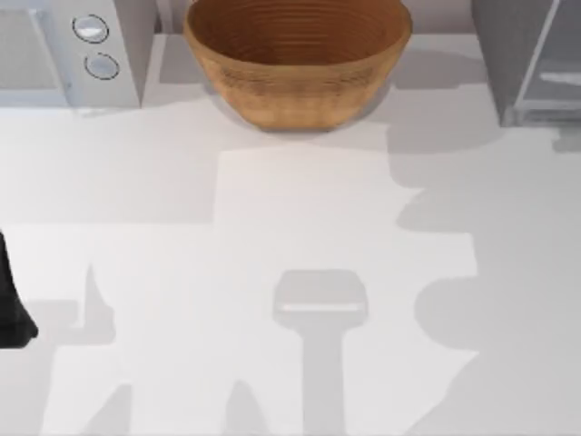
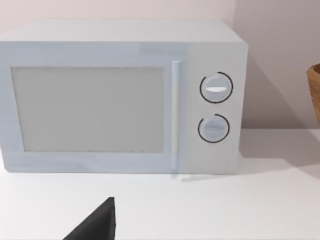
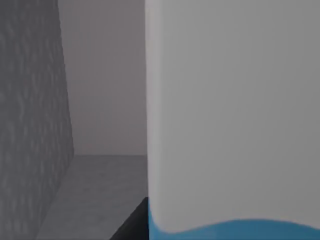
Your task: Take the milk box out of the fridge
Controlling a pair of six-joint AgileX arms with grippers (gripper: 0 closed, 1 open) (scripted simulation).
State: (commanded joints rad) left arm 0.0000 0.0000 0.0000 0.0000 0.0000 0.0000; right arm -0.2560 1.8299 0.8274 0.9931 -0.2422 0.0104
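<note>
While the milk box [image 3: 230, 125] looms close before the right gripper inside the fridge [image 1: 531, 64] — jaw state impossible to tell — it should close squarely, then withdraw straight.

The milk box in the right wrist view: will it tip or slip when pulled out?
The milk box stands upright with tall flat sides, so it may tip if pushed high. Its smooth white and blue face looks slippery. It likely stays stiff.

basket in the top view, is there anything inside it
No, the basket at the back of the table shows only its bare ribbed brown inside.
</note>
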